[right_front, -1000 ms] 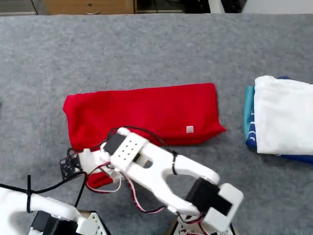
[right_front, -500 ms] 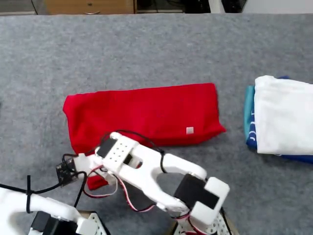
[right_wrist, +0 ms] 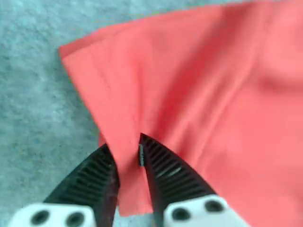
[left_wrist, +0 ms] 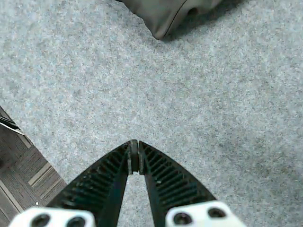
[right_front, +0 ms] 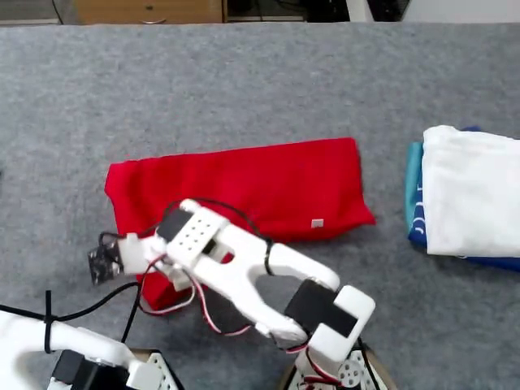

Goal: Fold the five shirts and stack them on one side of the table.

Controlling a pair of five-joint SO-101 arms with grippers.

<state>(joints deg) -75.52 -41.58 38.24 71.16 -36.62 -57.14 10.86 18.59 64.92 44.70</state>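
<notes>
A red shirt [right_front: 244, 191], folded into a long band, lies across the middle of the grey table. My right arm [right_front: 236, 272] stretches from the near edge over the shirt's near left corner. In the right wrist view my right gripper [right_wrist: 125, 151] is shut on a fold of the red shirt [right_wrist: 199, 94] close to its edge. My left gripper [left_wrist: 134, 156] is shut with nothing in it, hanging over bare grey cloth near the table's edge. The left arm's base [right_front: 73, 357] sits at the near left corner.
At the right edge stands a stack of folded shirts: a white one [right_front: 475, 191] on top, a blue one [right_front: 418, 223] and a teal one [right_front: 413, 166] under it. A dark object [left_wrist: 165, 14] lies on the table beyond my left gripper.
My right arm has swung to the left over the shirt's near left corner, and the red cloth there has shifted slightly with it. The left arm has kept still.
</notes>
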